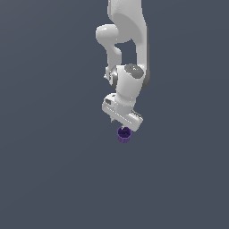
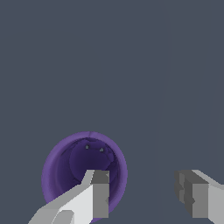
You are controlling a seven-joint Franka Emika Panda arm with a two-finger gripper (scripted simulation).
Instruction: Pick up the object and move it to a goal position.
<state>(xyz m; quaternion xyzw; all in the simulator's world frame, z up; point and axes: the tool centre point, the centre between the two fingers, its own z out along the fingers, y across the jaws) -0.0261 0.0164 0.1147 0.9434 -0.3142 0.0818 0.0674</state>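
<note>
Here the pincer [image 2: 142, 192] stands apart, 1 finger [image 2: 94, 192] over the purple cup's [image 2: 70, 164] mouth.

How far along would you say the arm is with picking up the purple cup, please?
Done: the gripper has reached the purple cup and hangs just above it. In hand: lining up; the jaws are open, and one finger overlaps the rim rather than straddling the cup. Left: centring, closing, lifting and carrying to the goal, which is not visible.

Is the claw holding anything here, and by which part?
Nothing is held. The claw is open above the cup, one finger over its mouth, the other outside.
</note>
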